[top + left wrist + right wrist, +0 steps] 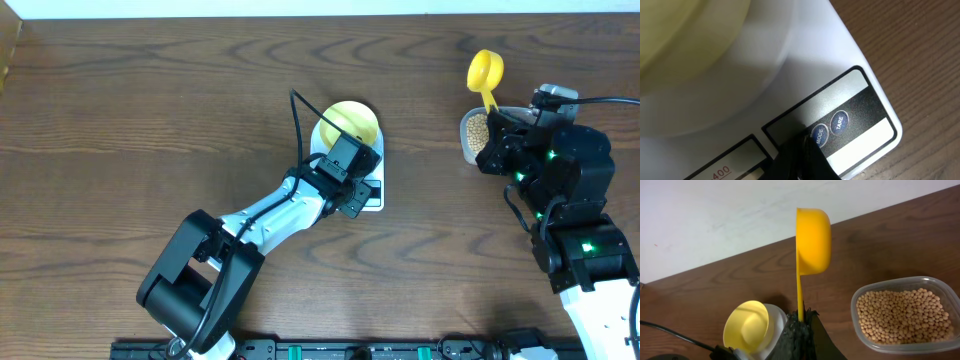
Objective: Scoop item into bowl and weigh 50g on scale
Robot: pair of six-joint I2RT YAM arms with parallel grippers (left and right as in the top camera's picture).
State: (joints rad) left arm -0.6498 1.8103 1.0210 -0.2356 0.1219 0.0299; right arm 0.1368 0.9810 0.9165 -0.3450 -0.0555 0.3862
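The pale yellow bowl (352,122) sits empty on the white scale (374,198) at the table's centre. My left gripper (805,146) is shut, its black tips resting on the scale's panel right beside the MODE button (819,134), with the TARE button (839,122) just past it. My right gripper (800,322) is shut on the handle of a bright yellow scoop (812,240), held on its side above the table. I can see the inside of the scoop. The beans (902,315) fill a clear tub (472,135) just right of that gripper.
The left arm (260,225) stretches from the front left to the scale, a black cable (298,115) looping over it. The right arm (570,190) stands at the right edge. A pale wall (715,215) borders the table's far side.
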